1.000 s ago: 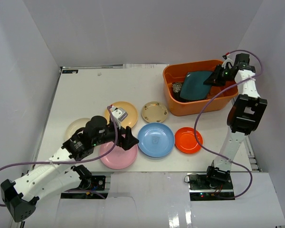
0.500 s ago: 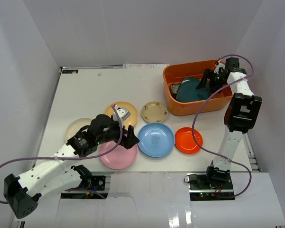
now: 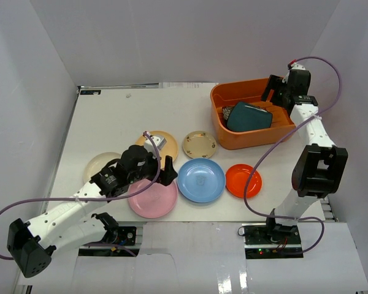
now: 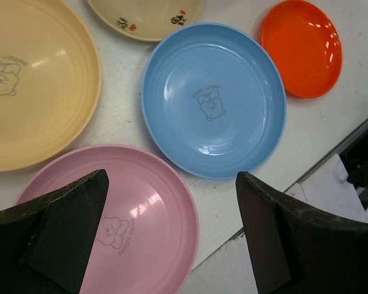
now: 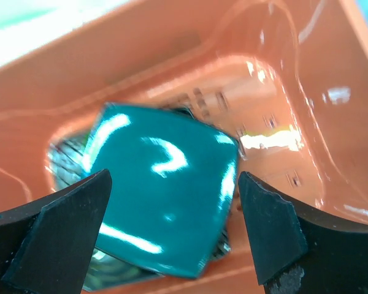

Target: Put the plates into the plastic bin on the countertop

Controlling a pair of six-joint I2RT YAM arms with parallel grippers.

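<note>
Resting inside the orange plastic bin (image 3: 257, 139), the dark teal squarish plate (image 3: 250, 116) lies over a black flowered plate (image 3: 227, 113), whose edge peeks out on the left. The right gripper (image 3: 273, 95) hangs just above the bin's far right corner, fingers spread wide and holding nothing. In its wrist view the teal plate sits directly below, framed between the two fingers and clear of both.

Out on the white countertop (image 3: 110, 116), six more plates lie flat. The pink plate (image 3: 152, 199), blue plate (image 3: 200, 179) and orange-red plate (image 3: 243, 180) run along the near edge. Behind them come the cream plate (image 3: 97, 164), yellow plate (image 3: 170, 142) and gold-rimmed tan plate (image 3: 199, 144).

The left gripper (image 3: 167, 174) hovers where pink meets blue, and it too is splayed wide and empty. From its wrist camera the pink plate fills the space under and beside the left finger. The blue plate lies just ahead in the gap, with the orange-red one beyond to the right. Whether a fingertip touches the pink rim, I cannot tell.
</note>
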